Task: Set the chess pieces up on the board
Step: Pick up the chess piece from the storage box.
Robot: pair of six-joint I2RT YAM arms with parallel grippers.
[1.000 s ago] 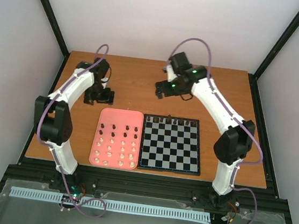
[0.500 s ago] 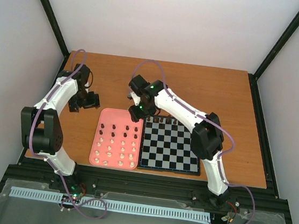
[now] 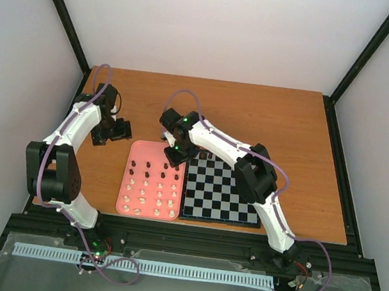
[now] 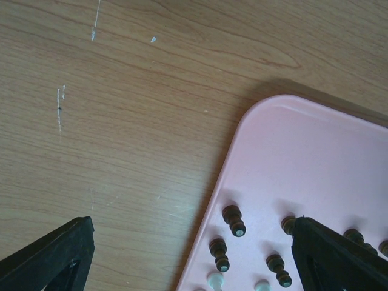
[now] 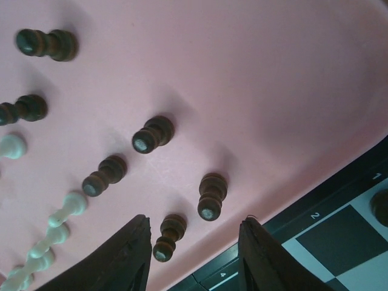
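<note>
top external view: the board [image 3: 221, 191], a flat square of black and pale grey checks with a thin black border, lies on the wooden worktop [image 3: 288, 128] with its left edge against a pink tray [image 3: 156, 147]. most of the chess pieces [image 3: 147, 182] stand in rows on the tray, tiny upright pegs, the dark brown ones [image 3: 149, 164] in the far rows and the cream ones [image 3: 143, 200] nearer the arms. a few dark pieces [image 3: 214, 157] stand on the board's far row, partly hidden by the right arm. the right gripper [image 3: 177, 159] hangs low over the tray's far right corner; in the right wrist view its fingers [image 5: 130, 257] stand apart, unclamped, with one dark piece [image 5: 170, 236] in the gap beside the left finger. the left gripper [image 3: 115, 131] is spread wide over bare worktop, just off the tray's far left corner, holding nothing.
</note>
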